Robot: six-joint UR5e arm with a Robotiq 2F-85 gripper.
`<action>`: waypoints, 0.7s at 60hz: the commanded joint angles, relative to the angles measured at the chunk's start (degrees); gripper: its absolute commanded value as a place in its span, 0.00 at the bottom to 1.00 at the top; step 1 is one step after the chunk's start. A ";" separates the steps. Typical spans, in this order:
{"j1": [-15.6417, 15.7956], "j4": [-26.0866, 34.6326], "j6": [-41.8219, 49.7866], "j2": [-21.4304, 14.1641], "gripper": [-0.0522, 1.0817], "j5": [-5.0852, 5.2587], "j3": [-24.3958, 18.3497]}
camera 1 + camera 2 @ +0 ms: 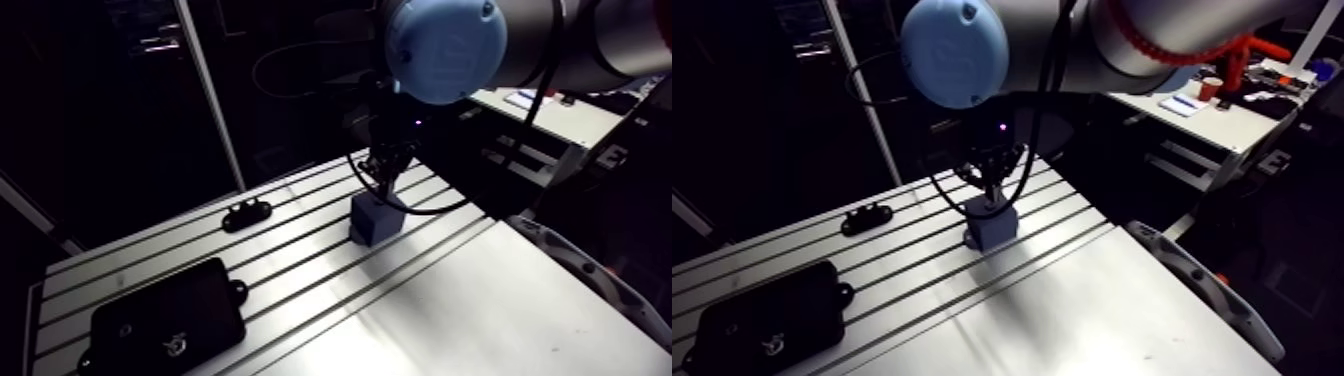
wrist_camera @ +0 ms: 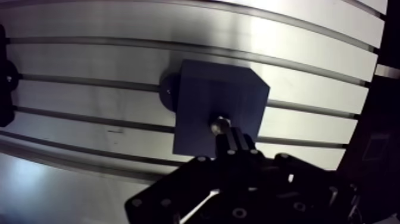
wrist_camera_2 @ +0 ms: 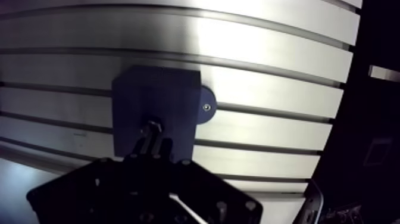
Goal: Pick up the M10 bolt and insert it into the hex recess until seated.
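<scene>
The pick-up looks done. The gripper (image 2: 230, 139) hangs right over the block (image 2: 202, 98), its fingers closed on the bolt (image 2: 221, 124), whose shiny end shows just ahead of the fingertips against the block's top face. The recess itself is hidden under the bolt, so I cannot tell how deep the bolt sits, or whether it has entered at all. What is left, by my reading, is pressing it down until seated, then letting go. The table (image 2: 89, 36) around the block is bare.
</scene>
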 commanded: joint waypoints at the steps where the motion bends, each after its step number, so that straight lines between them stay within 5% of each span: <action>1: 0.07 0.03 0.15 -0.29 0.83 0.63 -0.36; 11: 0.25 0.12 0.23 -0.29 0.65 0.64 -0.29; 42: 0.25 -0.05 0.49 0.40 0.66 0.45 -0.20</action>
